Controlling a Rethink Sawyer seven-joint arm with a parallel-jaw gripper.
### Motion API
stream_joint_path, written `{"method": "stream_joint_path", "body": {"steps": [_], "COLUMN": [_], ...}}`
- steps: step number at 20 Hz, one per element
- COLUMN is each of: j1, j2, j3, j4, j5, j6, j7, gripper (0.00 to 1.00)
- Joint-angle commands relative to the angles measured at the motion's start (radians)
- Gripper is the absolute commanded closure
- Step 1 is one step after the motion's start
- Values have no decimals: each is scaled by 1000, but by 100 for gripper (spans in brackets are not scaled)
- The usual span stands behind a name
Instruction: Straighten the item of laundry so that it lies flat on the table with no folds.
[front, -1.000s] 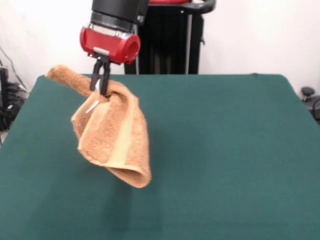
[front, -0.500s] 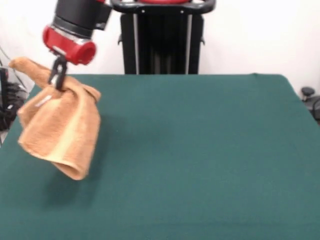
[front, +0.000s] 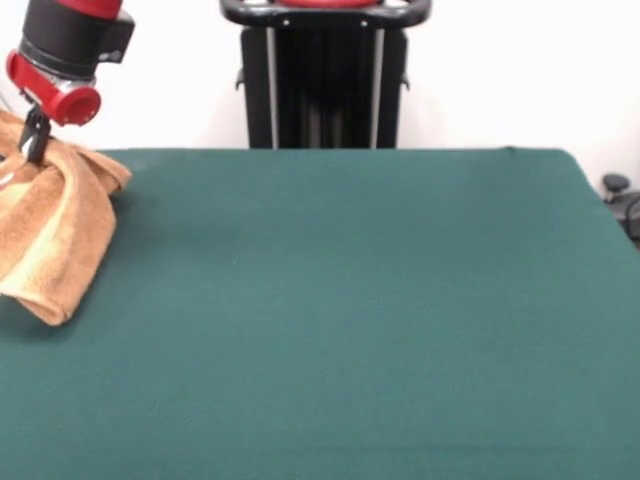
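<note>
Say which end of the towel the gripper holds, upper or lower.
The upper end: the gripper pinches the towel at its bunched top, and its lower end hangs free.

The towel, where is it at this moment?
In the front view the towel hangs bunched at the picture's far left edge, held by the end effector above the left border of the green table.

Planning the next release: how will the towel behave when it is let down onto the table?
Probably floppy: the towel hangs limp in folds from the gripper, its jaws shut on one edge. Likely light, carried from a single pinch. It will probably land bunched on the table, not flat.
</note>
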Motion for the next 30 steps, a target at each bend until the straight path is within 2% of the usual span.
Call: {"method": "stream_joint_path", "body": {"steps": [1, 3, 5, 11, 15, 20, 24, 27, 30], "j1": [-21, -66, -73, -47, -9, 79, 161, 152, 146], "j2": [19, 6, 18, 60, 120, 256, 398, 453, 466], "j3": [-24, 15, 17, -72, -142, -266, -392, -390, -371], "j4": [-47, -70, -93, -146, -191, -242, -278, -303, -302], "j5": [-144, -176, -199, -269, -278, -229, -138, -87, -49], "j6": [32, 83, 105, 65, 31, -36, -105, -141, -150], "j7": [-81, -122, -124, -49, 18, 139, 240, 233, 206], "gripper": [100, 100, 100, 100, 100, 100, 100, 100, 100]}}
